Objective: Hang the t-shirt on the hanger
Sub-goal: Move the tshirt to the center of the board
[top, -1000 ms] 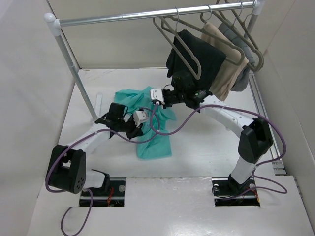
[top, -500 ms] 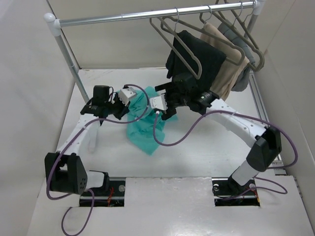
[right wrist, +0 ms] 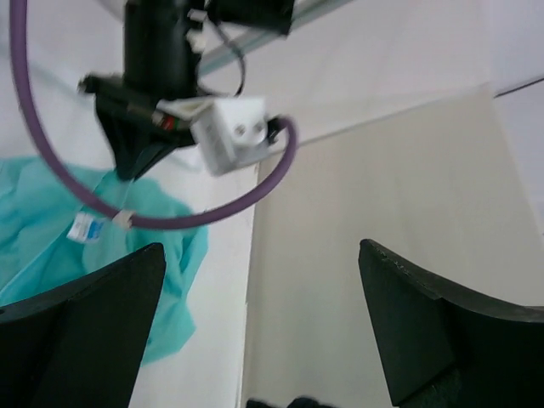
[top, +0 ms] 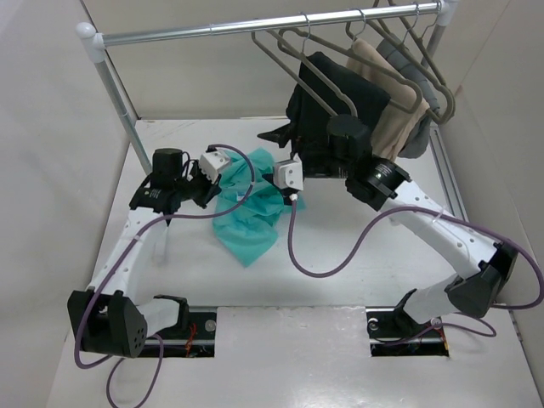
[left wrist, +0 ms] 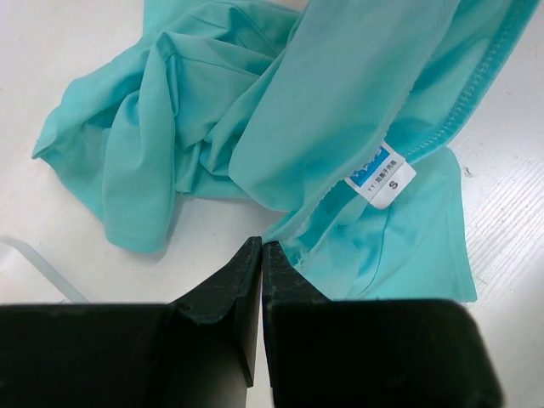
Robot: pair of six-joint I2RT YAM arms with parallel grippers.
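Pinching the t-shirt (top: pixel 251 217) edge with my left gripper (left wrist: pixel 261 251), jaws clamped on it; rest drapes onto the table (top: pixel 357 246). Right gripper (right wrist: pixel 262 248) wide open, empty, below the hanger (top: pixel 257 39) on the rail (top: pixel 212 30).

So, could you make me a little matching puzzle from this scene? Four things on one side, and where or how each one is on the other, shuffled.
Things:
1. soft teal cloth t-shirt
2. black garment
3. left gripper
4. right gripper

States:
A. fingers spread wide apart
B. hanging from the silver metal rail
C. fingers shut together
D. bunched on the white table

Pairs: 1-D, 2-B, 3-C, 4-A
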